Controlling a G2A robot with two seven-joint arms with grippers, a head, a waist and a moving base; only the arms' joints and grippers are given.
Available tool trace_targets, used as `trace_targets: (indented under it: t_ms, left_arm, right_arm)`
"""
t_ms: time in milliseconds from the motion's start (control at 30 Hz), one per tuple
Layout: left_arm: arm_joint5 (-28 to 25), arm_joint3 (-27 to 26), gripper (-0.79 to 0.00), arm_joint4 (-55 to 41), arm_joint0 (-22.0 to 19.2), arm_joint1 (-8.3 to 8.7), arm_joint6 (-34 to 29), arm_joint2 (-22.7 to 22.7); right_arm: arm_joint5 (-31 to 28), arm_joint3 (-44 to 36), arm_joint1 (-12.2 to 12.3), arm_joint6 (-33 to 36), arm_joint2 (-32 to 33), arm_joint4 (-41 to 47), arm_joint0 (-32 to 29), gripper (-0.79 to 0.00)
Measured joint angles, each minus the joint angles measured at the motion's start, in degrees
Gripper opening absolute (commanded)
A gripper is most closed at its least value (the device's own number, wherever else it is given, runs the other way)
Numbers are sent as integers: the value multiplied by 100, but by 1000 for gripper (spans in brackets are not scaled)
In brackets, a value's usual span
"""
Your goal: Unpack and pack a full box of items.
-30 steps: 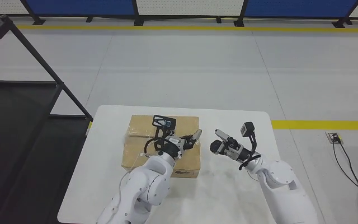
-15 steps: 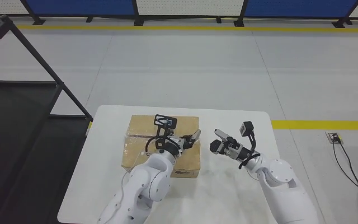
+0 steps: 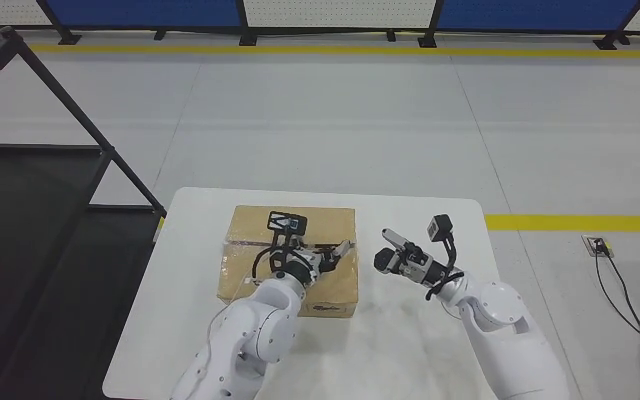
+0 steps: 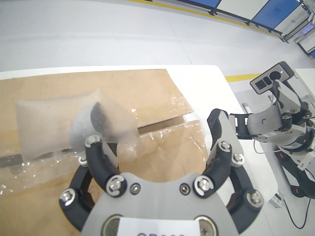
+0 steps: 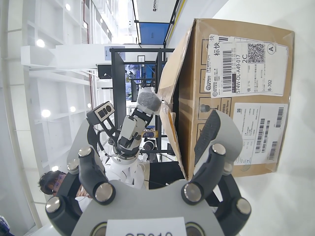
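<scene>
Both sets of jaws stand spread. Left gripper [image 4: 157, 128] hangs over the box [image 3: 250, 225] top near its right edge. The foam pouch [image 4: 61, 121] lies against one finger, unpinched, long axis along the jaw line. Right gripper [image 5: 150, 133] hovers off the box's right side, farther away.

The left gripper [image 4: 156, 117], its jaws spread wide, hangs over a taped cardboard box [image 4: 152, 87], with a white foam pouch [image 4: 61, 121] covering one fingertip and the box's flap seam [image 4: 161, 123] between the jaws.
</scene>
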Motion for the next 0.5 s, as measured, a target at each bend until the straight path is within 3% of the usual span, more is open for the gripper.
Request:
trace_targets:
  t_ms: [200, 500]
  left_arm:
    - [-78, -7, 0, -62, 91, 5, -71, -152]
    - [95, 335, 0, -216, -136, -91, 105, -89]
  right_arm:
    - [2, 17, 11, -3, -45, -3, 32, 0]
    - [-37, -38, 40, -42, -47, 21, -68, 0]
